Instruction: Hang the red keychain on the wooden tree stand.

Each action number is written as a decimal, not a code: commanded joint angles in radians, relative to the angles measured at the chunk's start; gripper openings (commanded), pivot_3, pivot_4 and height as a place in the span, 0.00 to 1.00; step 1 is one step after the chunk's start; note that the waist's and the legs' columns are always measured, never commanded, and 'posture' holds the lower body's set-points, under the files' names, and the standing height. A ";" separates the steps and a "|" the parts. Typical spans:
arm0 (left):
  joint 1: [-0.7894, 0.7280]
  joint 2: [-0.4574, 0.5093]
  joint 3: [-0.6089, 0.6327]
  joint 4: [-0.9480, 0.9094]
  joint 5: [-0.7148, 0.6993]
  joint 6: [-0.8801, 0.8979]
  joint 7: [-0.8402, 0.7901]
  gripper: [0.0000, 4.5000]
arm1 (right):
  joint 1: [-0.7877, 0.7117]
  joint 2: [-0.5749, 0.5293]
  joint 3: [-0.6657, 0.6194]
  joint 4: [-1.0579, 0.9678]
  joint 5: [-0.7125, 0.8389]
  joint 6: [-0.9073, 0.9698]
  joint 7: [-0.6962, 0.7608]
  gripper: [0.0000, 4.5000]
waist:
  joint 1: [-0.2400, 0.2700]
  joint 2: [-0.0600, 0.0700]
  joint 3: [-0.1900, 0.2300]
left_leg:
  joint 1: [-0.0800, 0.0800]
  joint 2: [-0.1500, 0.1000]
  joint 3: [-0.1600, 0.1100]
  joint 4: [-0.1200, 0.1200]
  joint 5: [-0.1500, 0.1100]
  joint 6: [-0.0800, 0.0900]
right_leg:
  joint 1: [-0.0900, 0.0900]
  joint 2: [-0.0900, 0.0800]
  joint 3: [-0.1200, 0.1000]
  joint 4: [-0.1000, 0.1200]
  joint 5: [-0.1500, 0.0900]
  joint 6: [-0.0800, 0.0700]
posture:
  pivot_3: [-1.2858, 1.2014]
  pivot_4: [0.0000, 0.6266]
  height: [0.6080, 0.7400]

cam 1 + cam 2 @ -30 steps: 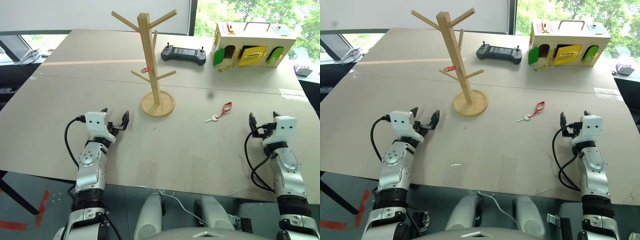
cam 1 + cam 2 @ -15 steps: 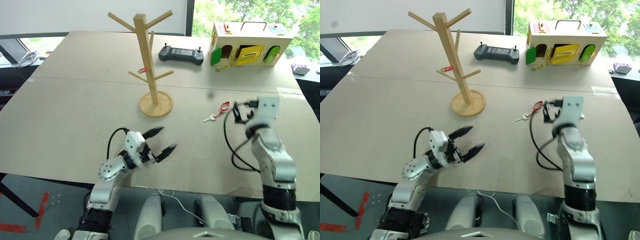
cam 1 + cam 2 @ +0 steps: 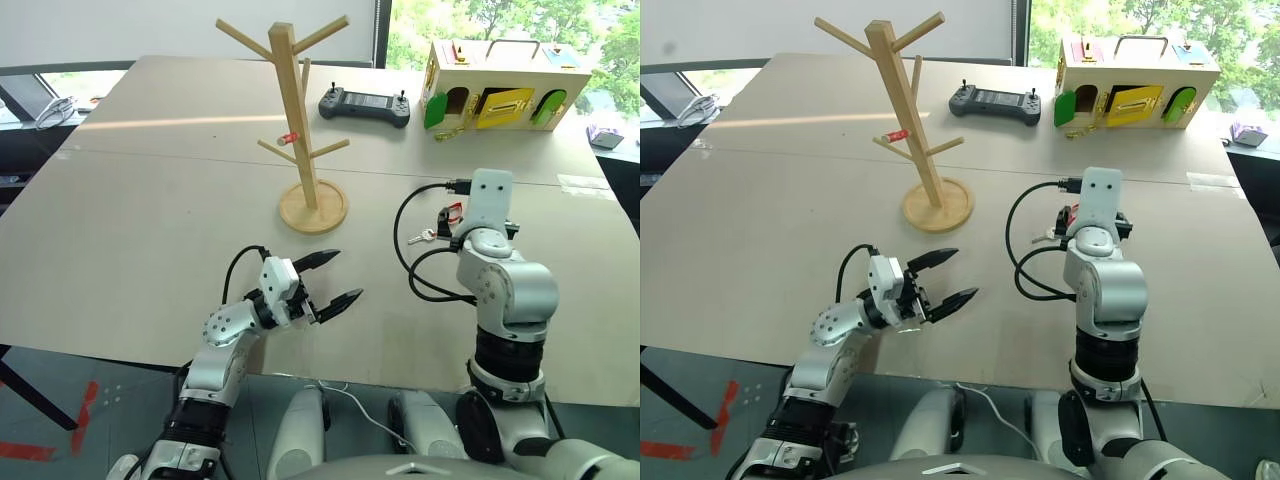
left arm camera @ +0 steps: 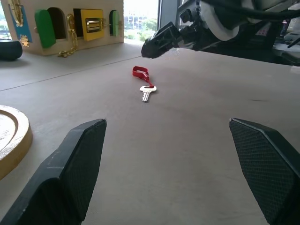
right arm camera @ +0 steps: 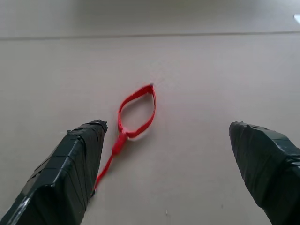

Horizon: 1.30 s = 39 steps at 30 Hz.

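Observation:
The red keychain [image 5: 137,112] lies flat on the table, its red strap loop [image 4: 139,72] leading to a small silver key [image 4: 146,92]. My right gripper [image 5: 167,125] hangs open just above it, tipped downward, with the loop close beside one finger [image 5: 77,159] and nothing held. In the head views the right wrist covers part of the strap [image 3: 449,213]. The wooden tree stand [image 3: 300,120] stands upright on its disc base [image 3: 314,207], left of the keychain. My left gripper [image 3: 345,275] is open and empty, low over the table near the front edge, pointing right toward the key.
A tiny red-and-silver cylinder [image 3: 291,138] hangs on a lower peg. At the back lie a black controller [image 3: 366,105] and a pale wooden box [image 3: 500,85] with coloured doors and a brass chain [image 3: 452,133]. A black cable [image 3: 420,270] loops from my right wrist.
My right gripper swung left from the table's right side to above the keychain and tipped downward. My left gripper swung right toward the centre, then held still over the last half second.

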 commanded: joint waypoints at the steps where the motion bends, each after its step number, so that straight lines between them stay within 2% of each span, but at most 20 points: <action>1: -0.007 0.007 0.006 -0.016 -0.008 -0.004 -0.010 0.97 | -0.019 0.033 0.004 0.018 -0.023 -0.036 -0.011 1.00 | 0.000 0.000 0.000 | 0.000 0.000 0.000 0.000 0.000 0.000 | 0.000 0.000 0.000 0.000 0.000 0.000 | 0.52 0.24 1.00; 13: 0.001 0.005 0.010 -0.050 -0.006 0.004 0.010 0.97 | -0.101 0.127 -0.082 0.114 0.026 -0.110 -0.029 1.00 | 0.000 0.000 0.000 | 0.000 0.000 0.000 0.000 0.000 0.000 | 0.000 0.000 0.000 0.000 0.000 0.000 | 0.52 0.24 1.00; 21: 0.011 0.002 0.007 -0.059 0.004 -0.002 0.030 0.97 | -0.099 0.192 -0.126 0.161 0.162 -0.203 -0.041 1.00 | 0.000 0.000 0.000 | 0.000 0.000 0.000 0.000 0.000 0.000 | 0.000 0.000 0.000 0.000 0.000 0.000 | 0.52 0.24 1.00; 29: 0.014 0.002 0.007 -0.057 0.010 -0.008 0.039 0.97 | -0.093 0.185 -0.069 0.149 0.270 -0.222 -0.052 1.00 | 0.000 0.000 0.000 | 0.000 0.000 0.000 0.000 0.000 0.000 | 0.000 0.000 0.000 0.000 0.000 0.000 | 0.52 0.24 1.00; 39: 0.007 0.001 0.004 -0.063 0.013 -0.002 0.050 0.97 | -0.085 0.149 -0.022 0.196 0.288 -0.201 -0.088 1.00 | 0.000 0.000 0.000 | 0.000 0.000 0.000 0.000 0.000 0.000 | 0.000 0.000 0.000 0.000 0.000 0.000 | 0.52 0.24 1.00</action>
